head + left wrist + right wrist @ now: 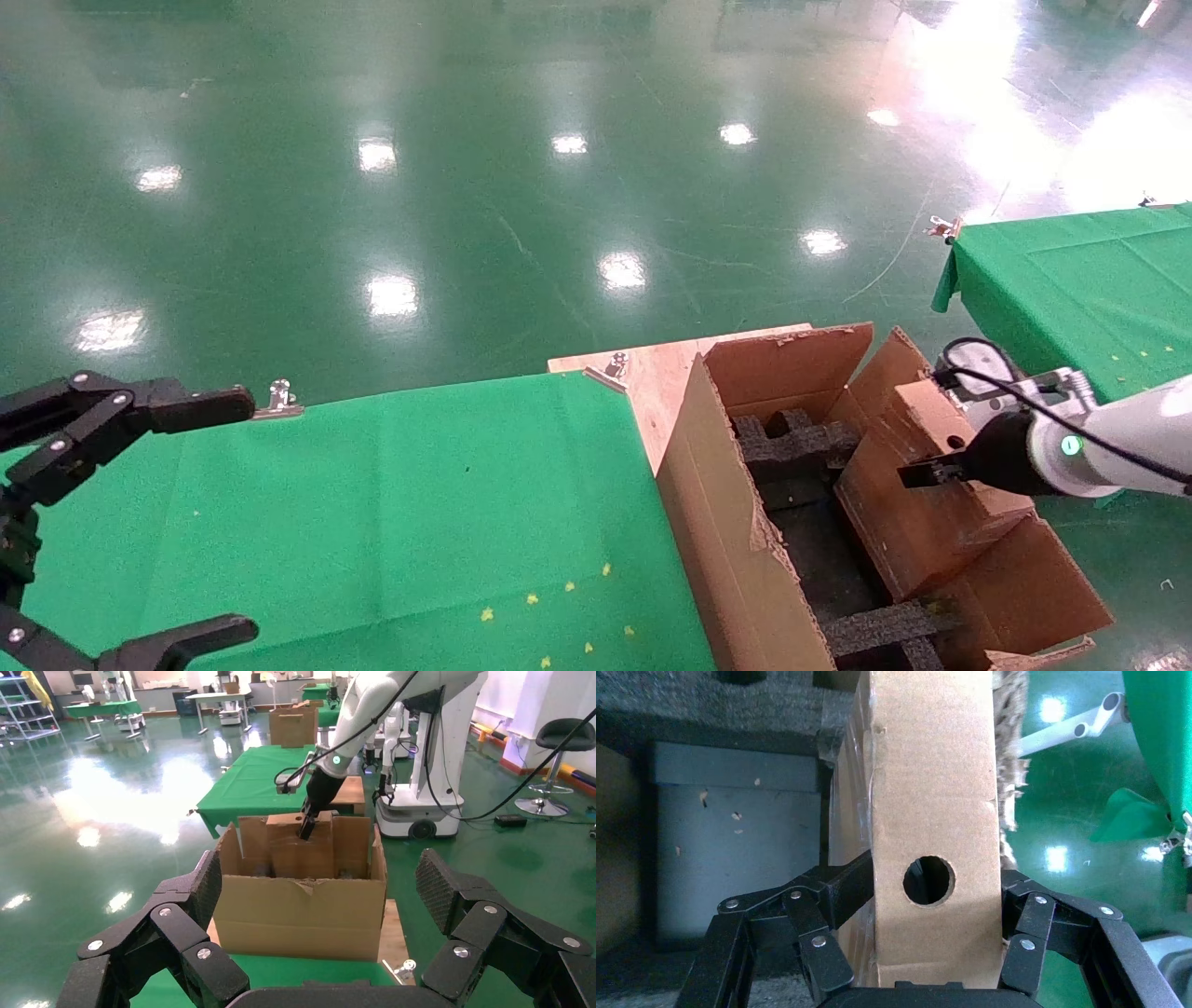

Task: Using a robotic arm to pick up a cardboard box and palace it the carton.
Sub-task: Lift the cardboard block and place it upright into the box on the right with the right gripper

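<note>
The right gripper clamps its black fingers on both sides of the one cardboard box, round hole facing the wrist camera; the white robotic arm reaches in from the right, holding the box inside the single open carton above black foam inserts; the left gripper hangs spread wide over the green-clothed table.

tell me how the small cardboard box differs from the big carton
The cardboard box is closed, with a round hole in one face; the carton is open, its flaps ragged.
The cardboard box is far smaller and sits inside the carton's opening.
The cardboard box is clamped in the right gripper; the carton is held by nothing.
The carton holds black foam inserts.
Both are brown cardboard.
</note>
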